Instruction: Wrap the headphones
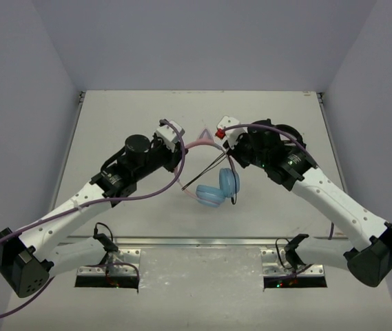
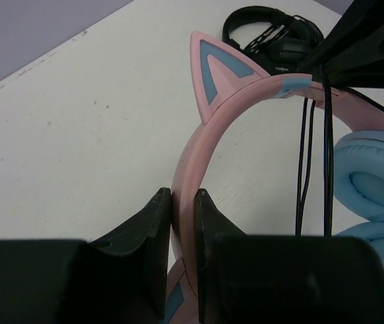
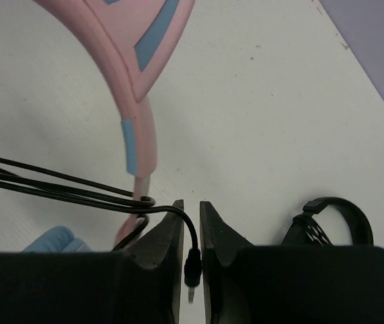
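The headphones (image 1: 218, 187) hang above the middle of the table (image 1: 113, 117), between the two arms. The left gripper (image 2: 183, 202) is squeezed tight on the pink headband (image 2: 202, 135), with one finger on each side of it. The right gripper (image 3: 190, 209) is almost closed too. It pinches the thin black cable (image 3: 57, 185) just above the plug (image 3: 192, 263). From those fingers the cable runs sideways to the headband and crosses it. So the band runs long from one gripper toward the other, and the cable lies across it. I think the right arm, which has the loose end, must carry it around the band next while the left arm holds the band steady. The small black headphones (image 3: 326, 216) lie just beside the right gripper and could get in the way.
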`<action>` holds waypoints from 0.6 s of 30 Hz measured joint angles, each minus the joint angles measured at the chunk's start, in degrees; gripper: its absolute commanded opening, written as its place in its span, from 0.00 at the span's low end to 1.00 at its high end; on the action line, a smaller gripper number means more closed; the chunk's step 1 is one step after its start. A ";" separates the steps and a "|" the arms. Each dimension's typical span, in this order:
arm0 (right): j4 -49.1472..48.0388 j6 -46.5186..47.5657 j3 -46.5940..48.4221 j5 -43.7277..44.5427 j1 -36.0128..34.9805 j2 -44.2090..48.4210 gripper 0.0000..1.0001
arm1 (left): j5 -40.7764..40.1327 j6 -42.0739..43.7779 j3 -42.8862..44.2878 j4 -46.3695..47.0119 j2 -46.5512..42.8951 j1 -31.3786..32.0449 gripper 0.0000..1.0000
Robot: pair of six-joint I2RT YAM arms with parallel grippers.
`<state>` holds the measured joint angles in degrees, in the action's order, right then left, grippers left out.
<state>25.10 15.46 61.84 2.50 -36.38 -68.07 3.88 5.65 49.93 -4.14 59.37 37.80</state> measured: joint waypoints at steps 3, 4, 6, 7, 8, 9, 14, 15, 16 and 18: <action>0.15 -2.01 -0.33 -1.27 1.20 1.31 0.23 | 2.56 -0.17 0.02 -0.63 0.17 0.00 0.00; 0.11 -2.69 -0.42 -1.29 1.62 1.79 0.25 | 3.52 -0.37 0.02 -0.94 0.28 0.00 0.00; -0.81 -4.24 -1.07 -1.44 2.56 2.86 0.27 | 5.29 -1.22 0.24 -1.44 0.76 0.00 0.00; -1.42 -4.83 -1.66 -1.64 2.89 3.32 0.27 | 5.79 -1.51 0.52 -1.55 1.18 0.00 0.00; -2.12 -5.64 -2.60 -1.86 3.28 3.91 0.27 | 6.23 -1.84 1.16 -1.88 1.88 -0.04 0.00; -2.89 -6.58 -3.78 -2.12 3.82 4.50 0.27 | 6.58 -2.29 1.86 -2.03 2.62 -0.15 0.00; -5.77 -10.51 -9.57 -3.17 7.21 6.64 0.27 | 7.96 -4.22 7.58 -4.24 7.69 -0.83 0.00; -6.21 -11.23 -10.51 -3.30 8.00 6.84 0.25 | 8.02 -4.37 8.74 -4.79 8.63 -0.98 0.00; -6.75 -11.89 -11.30 -3.58 8.70 6.93 0.23 | 8.00 -4.50 9.68 -5.20 9.46 -1.09 0.00; -7.74 -12.98 -12.48 -4.28 9.79 6.99 0.15 | 8.00 -4.55 10.93 -5.95 10.80 -1.33 0.00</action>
<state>17.37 2.48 49.36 -1.78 -26.59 -61.08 11.88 1.10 60.86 -10.09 70.17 36.47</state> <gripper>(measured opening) 0.203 0.135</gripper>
